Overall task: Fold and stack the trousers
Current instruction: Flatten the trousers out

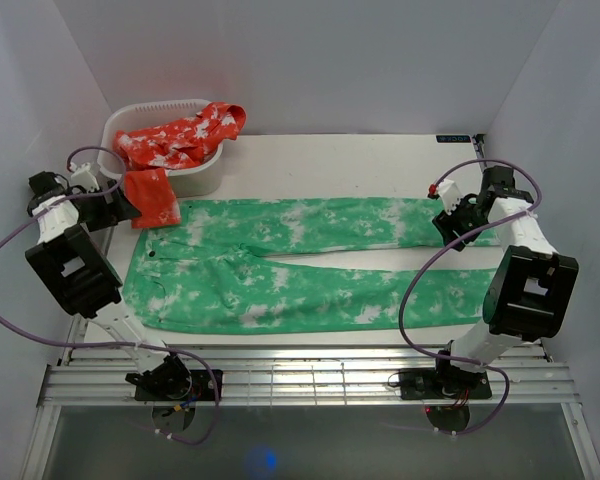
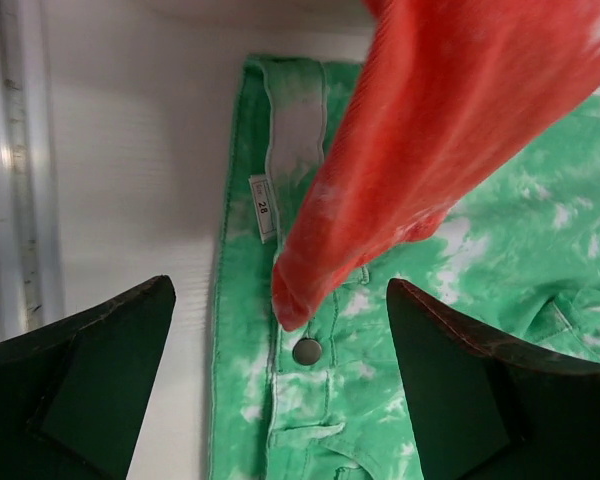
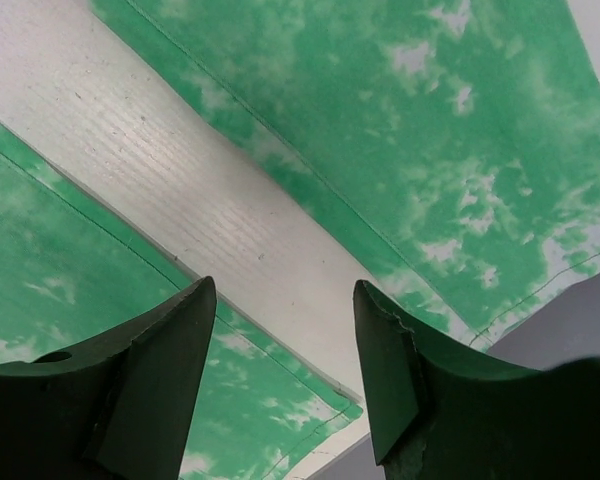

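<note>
1. The trousers (image 1: 280, 265) lie flat and full length on the table (image 1: 330, 155), with the waistband at the 9 o'clock end and the cuffs at 3 o'clock. The two legs are slightly parted.
2. No fold is made yet and nothing is stacked, so by my reading the whole task is left to do.
3. Your left gripper (image 1: 115, 207) hangs over the waistband corner at about 10 o'clock of the garment. Its jaws are spread wide and hold nothing. The button (image 2: 307, 350) sits just below the gap between them.
4. Your right gripper (image 3: 285, 288) hovers above the cuffs at 3 o'clock, over the bare strip between the legs. Its jaws are apart and empty.
5. Watch the orange garment (image 1: 175, 145). It spills from the basket (image 1: 195, 180) at 11 o'clock, and its end drapes onto the waistband corner, so it could get caught in a left-hand grasp.
</note>
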{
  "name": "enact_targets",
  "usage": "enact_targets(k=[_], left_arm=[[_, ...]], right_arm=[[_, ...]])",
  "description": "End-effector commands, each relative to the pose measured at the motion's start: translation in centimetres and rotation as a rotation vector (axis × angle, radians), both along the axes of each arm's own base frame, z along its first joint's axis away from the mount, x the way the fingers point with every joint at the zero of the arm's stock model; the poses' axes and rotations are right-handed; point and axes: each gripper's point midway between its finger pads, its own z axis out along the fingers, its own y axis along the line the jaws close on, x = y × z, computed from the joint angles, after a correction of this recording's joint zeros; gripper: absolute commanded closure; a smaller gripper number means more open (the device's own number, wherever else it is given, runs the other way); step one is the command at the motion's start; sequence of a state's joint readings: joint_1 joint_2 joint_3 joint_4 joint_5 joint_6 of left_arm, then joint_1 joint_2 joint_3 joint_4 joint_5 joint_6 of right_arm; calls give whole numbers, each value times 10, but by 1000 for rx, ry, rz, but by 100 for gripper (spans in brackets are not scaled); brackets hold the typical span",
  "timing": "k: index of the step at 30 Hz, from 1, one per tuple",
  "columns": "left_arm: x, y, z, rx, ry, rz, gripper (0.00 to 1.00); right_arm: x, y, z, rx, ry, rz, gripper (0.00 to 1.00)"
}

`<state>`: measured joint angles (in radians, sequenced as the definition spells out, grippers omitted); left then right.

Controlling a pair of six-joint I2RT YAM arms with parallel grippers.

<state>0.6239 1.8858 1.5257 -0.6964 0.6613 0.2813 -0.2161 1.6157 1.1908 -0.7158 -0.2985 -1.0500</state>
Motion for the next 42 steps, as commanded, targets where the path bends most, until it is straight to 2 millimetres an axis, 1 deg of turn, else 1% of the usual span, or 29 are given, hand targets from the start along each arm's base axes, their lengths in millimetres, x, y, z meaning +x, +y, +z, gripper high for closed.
enact_targets(k=[1, 5, 8, 9, 10, 12, 14, 15, 16, 17, 19, 21, 22, 23, 24, 25, 26, 27, 28, 29, 30, 31, 32, 33, 34, 37, 38, 41, 42], left_arm=[[5, -14, 1, -125, -99, -133, 2], [3, -36, 3, -248, -176, -226, 5], [2, -48, 19, -299, -244, -270, 22], [2, -50, 26, -308, -260, -275, 29], [2, -54, 35, -321, -283, -286, 43], [3, -55, 62, -299, -344, -296, 52], [4, -59, 91, -313, -395, -310, 67], [8, -58, 107, -303, -423, -319, 76], [11, -57, 119, -317, -432, -309, 98], [13, -58, 132, -327, -455, -318, 100], [19, -56, 160, -324, -499, -318, 100], [34, -57, 190, -341, -557, -290, 100], [48, -57, 208, -275, -650, -318, 100], [55, -61, 218, -327, -647, -286, 100], [72, -56, 222, -308, -672, -233, 100], [96, -49, 225, -292, -694, -214, 100], [117, -58, 222, -299, -695, -218, 100], [143, -46, 218, -271, -700, -131, 96], [174, -36, 179, -293, -645, -80, 88], [192, -36, 200, -264, -689, -66, 79], [205, -31, 197, -255, -694, -33, 62], [218, -21, 192, -185, -715, 11, 56], [224, -33, 190, -119, -708, -8, 50], [225, -30, 187, -24, -717, -22, 46], [222, -30, 185, -18, -697, -10, 30], [188, -18, 191, -4, -657, 9, 10], [164, -21, 195, 8, -641, 14, 9], [118, -8, 205, 107, -661, 27, 8], [92, -12, 210, 143, -663, 43, 8]], right_arm=[[-1, 1, 20, -12, -46, 0, 36], [-1, -1, 23, -23, -47, 3, 37], [-2, -1, 23, -33, -48, 10, 37], [-3, -2, 22, -34, -45, 13, 37], [-4, -2, 21, -38, -45, 14, 37], [-5, -2, 20, -40, -45, 19, 38], [-6, -3, 17, -42, -40, 20, 38], [-6, -3, 16, -41, -38, 18, 38], [-6, -3, 15, -41, -35, 18, 38], [-6, -3, 14, -42, -35, 18, 39], [-5, -3, 14, -41, -34, 18, 39], [-6, -3, 11, -40, -26, 13, 39], [-7, -3, 9, -42, -20, 14, 39], [-7, -4, 7, -41, -16, 10, 39], [-8, -3, 5, -41, -11, 9, 39], [-9, -4, 1, -44, 2, 7, 39], [-9, -4, 0, -43, 8, 0, 39], [-10, -5, -3, -45, 17, -1, 39], [-10, -5, -5, -51, 25, -2, 40], [-10, -6, -8, -52, 34, -5, 40], [-10, -5, -10, -51, 39, -9, 41], [-10, -6, -11, -55, 41, -12, 41], [-9, -6, -12, -56, 44, -16, 42], [-10, -5, -13, -55, 50, -19, 42], [-11, -4, -14, -48, 55, -21, 43], [-10, 2, -17, -41, 59, -8, 43], [-11, 4, -19, -43, 63, -4, 44], [-6, 10, -25, -50, 62, 2, 44], [-5, 13, -28, -56, 66, 9, 44]])
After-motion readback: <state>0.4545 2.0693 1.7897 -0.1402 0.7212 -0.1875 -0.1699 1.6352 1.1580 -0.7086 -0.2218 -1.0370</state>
